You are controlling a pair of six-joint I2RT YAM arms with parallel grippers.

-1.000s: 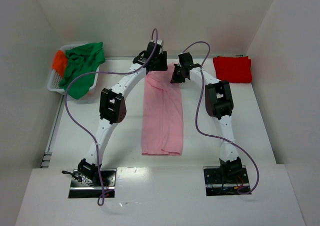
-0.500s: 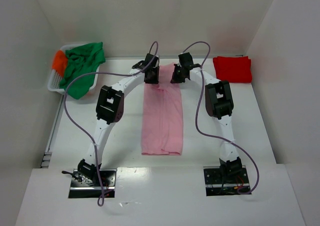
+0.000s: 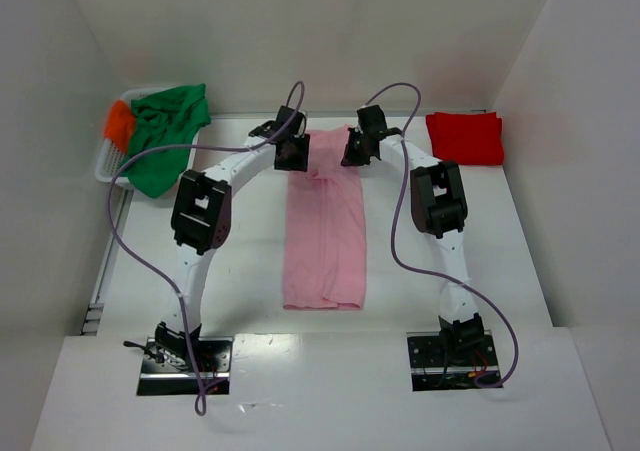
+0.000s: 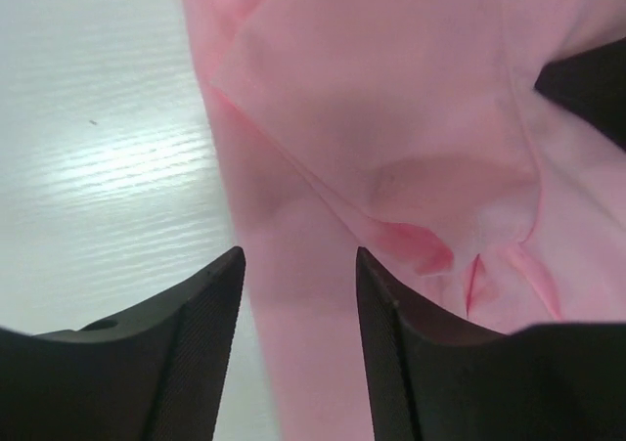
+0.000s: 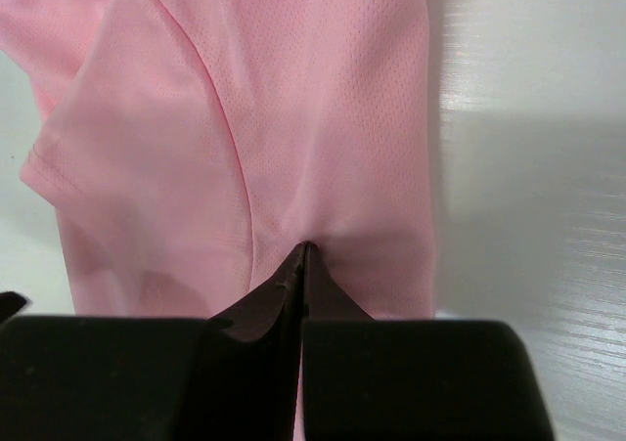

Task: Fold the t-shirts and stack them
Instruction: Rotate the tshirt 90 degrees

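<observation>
The light pink t-shirt [image 3: 325, 231] lies as a long narrow strip down the middle of the table. My left gripper [image 3: 293, 156] is open over its far left edge; in the left wrist view the fingertips [image 4: 300, 255] straddle the pink shirt's [image 4: 391, 118] edge with nothing between them. My right gripper [image 3: 352, 154] is at the far right corner. In the right wrist view it [image 5: 305, 245] is shut on a pinch of pink cloth [image 5: 293, 99]. The red t-shirt [image 3: 465, 137] lies folded at the far right.
A white basket [image 3: 108, 161] at the far left holds the green t-shirt [image 3: 165, 131] and the orange one [image 3: 119, 123]; the green shirt hangs over the rim. White walls enclose the table on three sides. Purple cables loop above both arms.
My left arm has swung left and slightly nearer, off the shirt's far end to its left edge, uncovering the pink collar end. The right arm has not moved.
</observation>
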